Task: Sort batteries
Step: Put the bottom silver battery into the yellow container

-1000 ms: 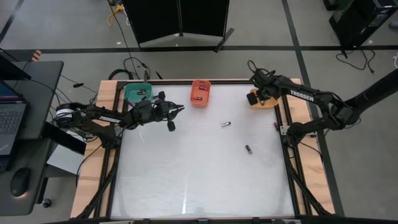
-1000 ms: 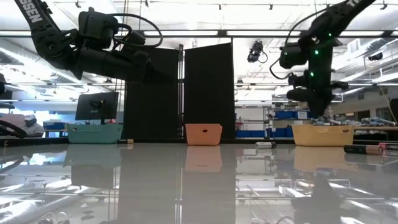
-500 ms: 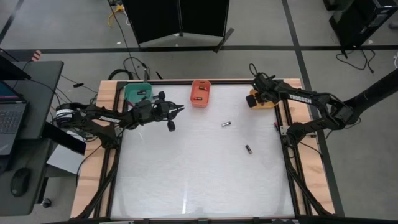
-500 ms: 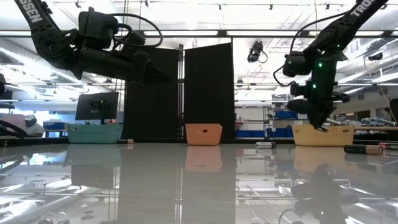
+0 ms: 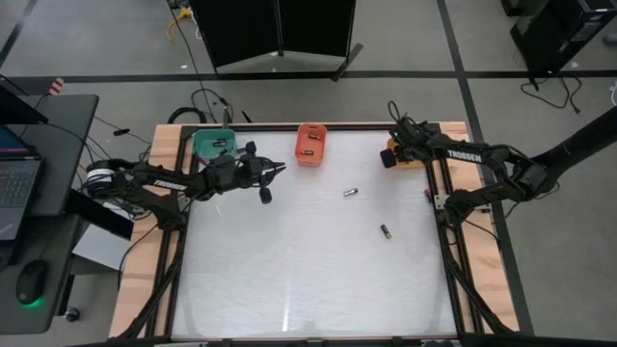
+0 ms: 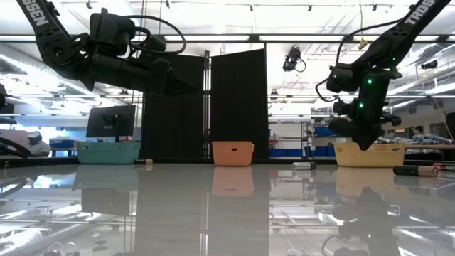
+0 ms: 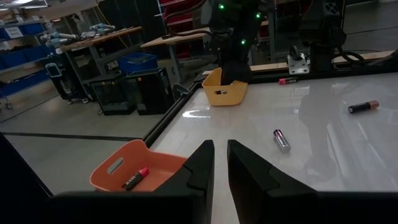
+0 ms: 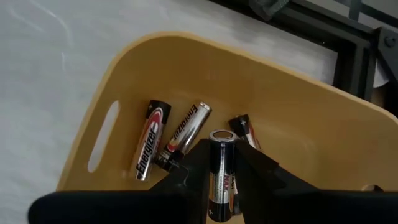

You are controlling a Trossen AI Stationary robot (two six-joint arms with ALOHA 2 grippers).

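My right gripper (image 5: pixel 389 157) hangs over the yellow bin (image 8: pixel 186 68) at the table's far right, shut on a dark battery (image 8: pixel 220 167). Three batteries (image 8: pixel 148 146) (image 8: pixel 186 134) (image 8: pixel 242 127) lie on the bin's floor. Two more batteries (image 5: pixel 351 192) (image 5: pixel 385 231) lie flat on the white table. The orange bin (image 5: pixel 310 143) and the teal bin (image 5: pixel 213 143) hold batteries. My left gripper (image 5: pixel 275 172) hovers level near the teal bin, its fingers (image 7: pixel 199 168) a narrow gap apart with nothing between them. My right gripper pinches the battery's round side (image 8: pixel 221 177) between its two fingers. The battery lies along the fingers, and its silvery end (image 8: pixel 221 137) sticks out past their tips. The fingers slant steeply down from above. The battery is clear of the bin's floor.
A small red-ended battery (image 5: pixel 427 194) lies by the right rail. Wooden edges and black rails frame the table. The three bins stand in a row along the far edge. The near half of the white surface (image 5: pixel 289 280) is bare.
My right gripper has sunk toward the yellow bin with the battery and has tipped to point less steeply down. The left arm has kept still.
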